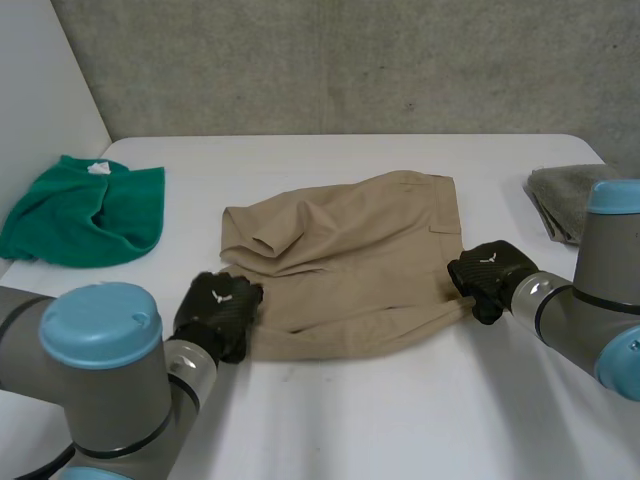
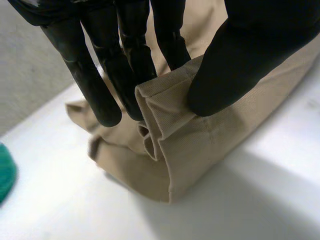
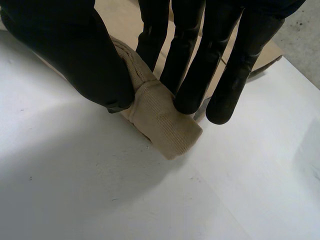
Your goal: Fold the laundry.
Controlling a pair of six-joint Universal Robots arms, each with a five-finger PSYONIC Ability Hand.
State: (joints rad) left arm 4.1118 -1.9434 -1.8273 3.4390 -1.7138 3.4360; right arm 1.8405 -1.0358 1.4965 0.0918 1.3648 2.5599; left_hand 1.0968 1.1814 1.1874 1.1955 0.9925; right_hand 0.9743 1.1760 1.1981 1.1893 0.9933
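Observation:
Tan trousers lie folded across the middle of the white table. My left hand is at their near left corner. In its wrist view the thumb and fingers pinch a bunched hem of the tan trousers. At the near right corner my right hand grips the cloth. There the thumb and fingers squeeze a rolled end of the trousers just above the table.
A crumpled green garment lies at the far left of the table, and a grey folded cloth at the far right edge. A grey wall runs behind the table. Bare table stretches in front of the trousers.

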